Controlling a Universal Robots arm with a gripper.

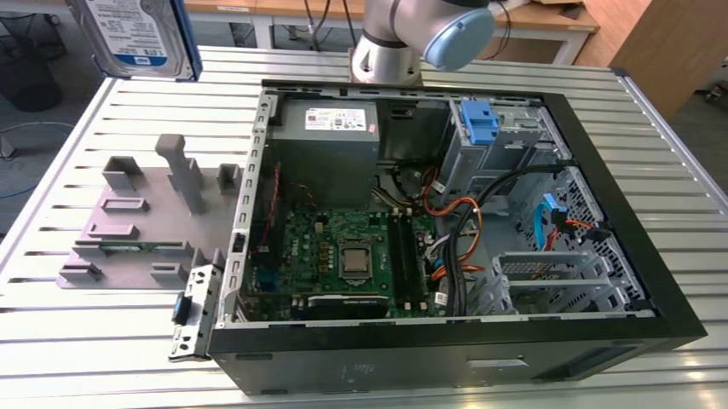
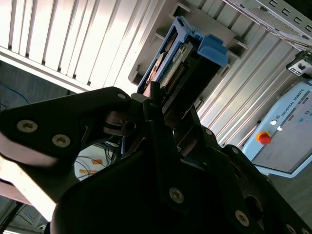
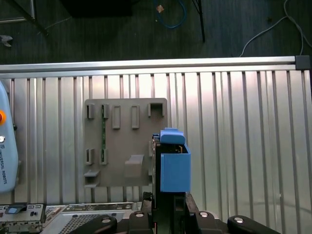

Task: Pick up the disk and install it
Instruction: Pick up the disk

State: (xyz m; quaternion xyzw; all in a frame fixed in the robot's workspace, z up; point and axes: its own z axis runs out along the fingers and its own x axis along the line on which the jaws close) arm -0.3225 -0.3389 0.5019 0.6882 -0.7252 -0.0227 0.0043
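The claw [image 3: 168,202] is clamped on the disk [image 1: 135,34], which hangs high over the surface [image 1: 102,349] beside the case [image 1: 637,256]; carrying it well wants a firm, untilted grip.

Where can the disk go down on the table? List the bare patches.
In the exterior view: bare slats below the fixture, at lower left; more between the fixture's top and the arm base. Crowded: the case, packed with motherboard and cables.
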